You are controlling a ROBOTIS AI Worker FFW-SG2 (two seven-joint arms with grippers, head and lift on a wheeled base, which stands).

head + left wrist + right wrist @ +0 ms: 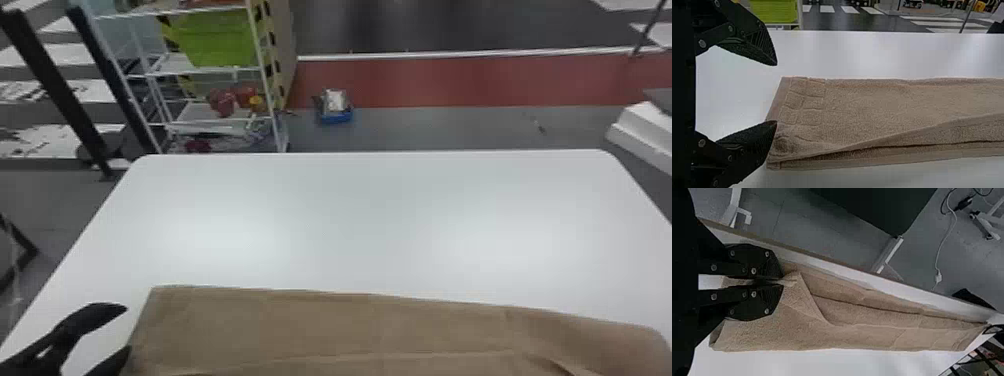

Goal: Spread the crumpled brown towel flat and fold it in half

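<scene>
At the head view's lower left, my left gripper (127,327) stands open beside the left end of the brown towel (350,325), which lies as a long band along the table's near side. In the left wrist view that gripper (777,93) has its fingers apart at the end of the towel (875,105), one fingertip over its edge; two layers show, with loose edges on one long side. My right gripper (775,281) is shut on a pinched bit of the towel (860,337) near the table's near edge, where a flap is pulled up.
The white table (350,215) stretches beyond the towel. Behind it at the left stands a white shelf rack (210,72) holding a green bin (215,40). A small blue container (335,116) rests on the floor past the far edge.
</scene>
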